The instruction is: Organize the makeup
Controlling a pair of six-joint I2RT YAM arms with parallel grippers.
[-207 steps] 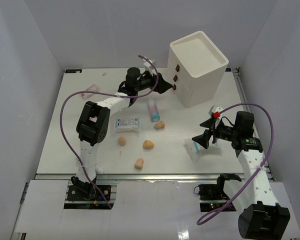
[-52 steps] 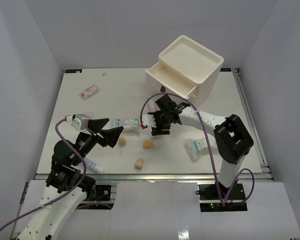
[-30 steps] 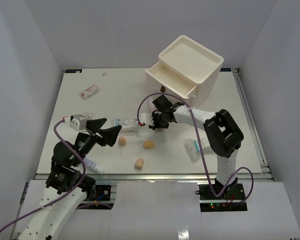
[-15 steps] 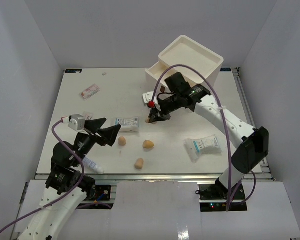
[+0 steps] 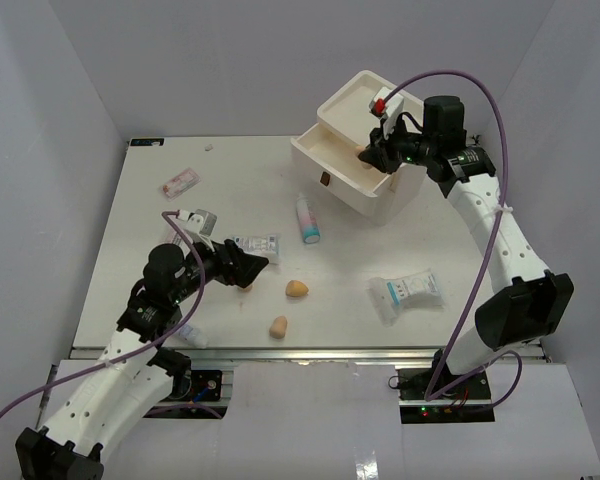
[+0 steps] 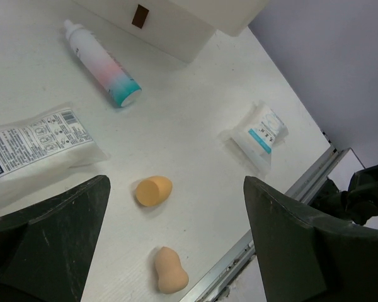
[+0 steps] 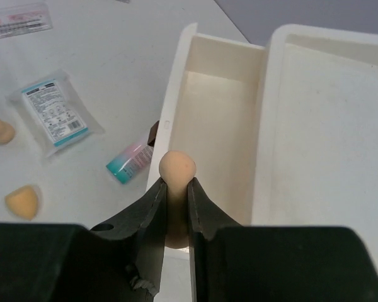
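My right gripper (image 5: pixel 371 157) is shut on a tan sponge (image 7: pixel 177 168) and holds it above the open top drawer (image 7: pixel 215 119) of the white box (image 5: pixel 382 108). On the table lie three more sponges (image 5: pixel 296 289) (image 5: pixel 278 326), a white bottle with a teal cap (image 5: pixel 307 218), two white packets (image 5: pixel 256 246) (image 5: pixel 405 291) and a pinkish sachet (image 5: pixel 178 182). My left gripper (image 5: pixel 252 265) hangs open just left of two of the sponges, with nothing between its fingers. The left wrist view has those two sponges (image 6: pixel 154 190) (image 6: pixel 171 279) between the jaws, below them.
The box stands at the back right with its top drawer pulled out toward the table's middle. A brown knob (image 5: pixel 323 180) shows on the drawer front. The metal front rail (image 6: pixel 258 242) runs close to the nearest sponge.
My right gripper has lifted the sponge from mid-table and carried it back and right to above the open drawer. The left gripper has reached forward toward the sponges, still open.
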